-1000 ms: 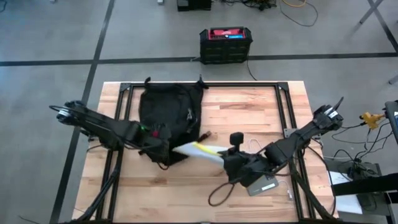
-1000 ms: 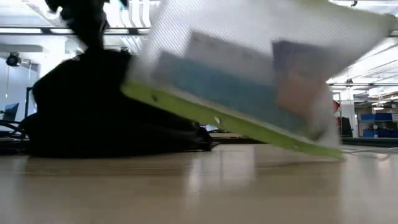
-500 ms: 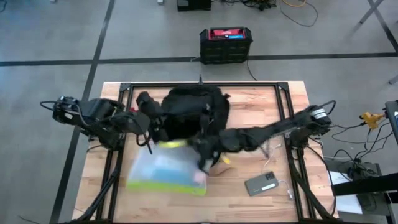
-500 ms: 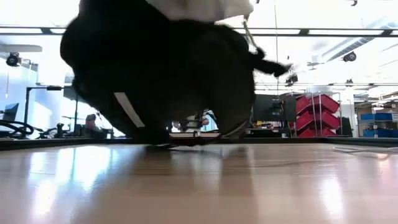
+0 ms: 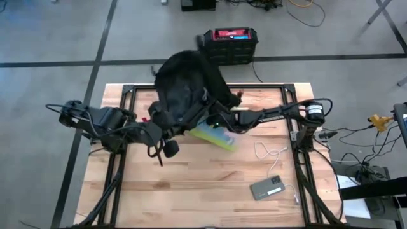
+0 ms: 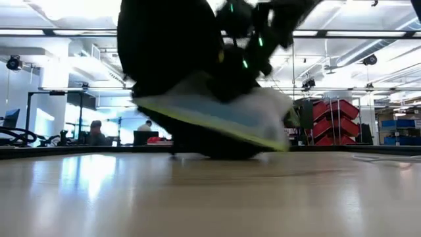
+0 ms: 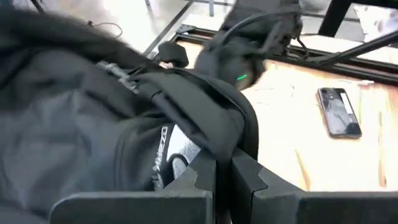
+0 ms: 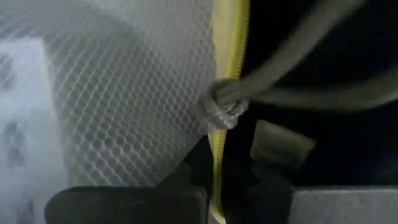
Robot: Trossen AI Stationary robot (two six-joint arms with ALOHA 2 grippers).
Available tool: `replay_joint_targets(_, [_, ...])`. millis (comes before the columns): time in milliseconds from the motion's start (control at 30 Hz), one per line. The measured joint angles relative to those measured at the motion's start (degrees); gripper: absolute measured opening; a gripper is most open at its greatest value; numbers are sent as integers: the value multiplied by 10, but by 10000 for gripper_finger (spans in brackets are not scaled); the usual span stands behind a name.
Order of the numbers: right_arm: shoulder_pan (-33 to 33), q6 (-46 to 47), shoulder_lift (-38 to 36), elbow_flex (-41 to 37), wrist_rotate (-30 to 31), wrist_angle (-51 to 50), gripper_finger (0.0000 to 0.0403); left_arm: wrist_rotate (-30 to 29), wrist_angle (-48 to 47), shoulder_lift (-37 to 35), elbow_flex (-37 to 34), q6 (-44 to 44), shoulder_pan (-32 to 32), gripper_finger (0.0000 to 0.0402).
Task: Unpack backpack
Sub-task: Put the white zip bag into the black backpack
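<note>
The black backpack (image 5: 186,86) is held up over the table's far middle, bulging past the far edge in the high view. Its pale logo (image 7: 166,157) shows in the left wrist view. A white mesh pouch with a yellow-green edge (image 5: 216,135) slants out below the backpack (image 6: 164,52), and the low view shows the pouch (image 6: 217,118) tilted. My left gripper (image 5: 166,129) is shut on the backpack's near left side. My right gripper (image 5: 214,122) is shut on the pouch, close under the backpack. My left gripper pinches a padded black band of the backpack (image 7: 239,134) between its two fingers, beside the logo, coming from the table's left. The backpack stands tall above the hold. Whether its bottom is clear of the table I cannot tell. My right gripper pinches the pouch's yellow-green edge (image 8: 219,155) between its two fingers, just below a knotted grey cord (image 8: 224,107), coming from the table's right. The pouch hangs tilted, its mesh side (image 8: 124,93) spread beside the fingers and its low end toward the table's right.
A phone (image 5: 270,189) lies near the right front, with a white cable (image 5: 267,152) beside it. A hard black box with a red top (image 5: 231,43) stands on the floor beyond the far edge. Bare wood (image 5: 191,191) fills the near half.
The backpack, which lay flat at the far left, has been raised and now stands high over the far edge. My right gripper has gone from the near right toward the table's left and then toward the far edge, carrying the pouch from the near side to under the backpack.
</note>
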Motion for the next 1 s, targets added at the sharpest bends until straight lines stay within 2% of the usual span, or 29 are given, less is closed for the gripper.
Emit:
replay_joint_targets(133, [-2, -5, -11, -15, -64, 4, 0, 6, 0, 3, 0, -4, 0, 0])
replay_joint_targets(200, [8, -23, -21, -15, -64, 2, 0, 9, 1, 5, 0, -7, 0, 0])
replay_joint_targets(300, [35, -63, -51, -10, -21, 61, 0, 13, 4, 6, 1, -23, -1, 0])
replay_joint_targets(433, [52, -154, -80, -28, 71, 260, 0, 36, 12, 11, 2, -37, -2, 0])
replay_joint_targets(500, [46, -168, -82, -43, 83, 345, 0, 41, 14, 15, 2, -39, -10, 0])
replay_joint_targets(567, [43, -128, -81, -48, 72, 374, 0, 42, 18, 19, 2, -39, -17, 0])
replay_joint_targets(633, [40, -66, -75, -48, 36, 374, 0, 47, 31, 23, 2, -31, -18, 0])
replay_joint_targets(700, [38, 1, -58, -48, -27, 380, 0, 52, 32, 23, 2, -24, -17, 0])
replay_joint_targets(833, [43, 42, -12, -32, -235, 456, 0, 53, 42, 23, 2, -7, -8, 0])
replay_joint_targets(867, [46, 43, -2, -19, -270, 482, 0, 54, 52, 23, 2, -1, -5, 0])
replay_joint_targets(933, [52, 44, 16, 6, -293, 520, 0, 53, 72, 21, 2, 13, -3, 0])
replay_joint_targets(1000, [53, 39, 43, 34, -287, 557, 0, 55, 101, 20, 2, 34, -2, 0])
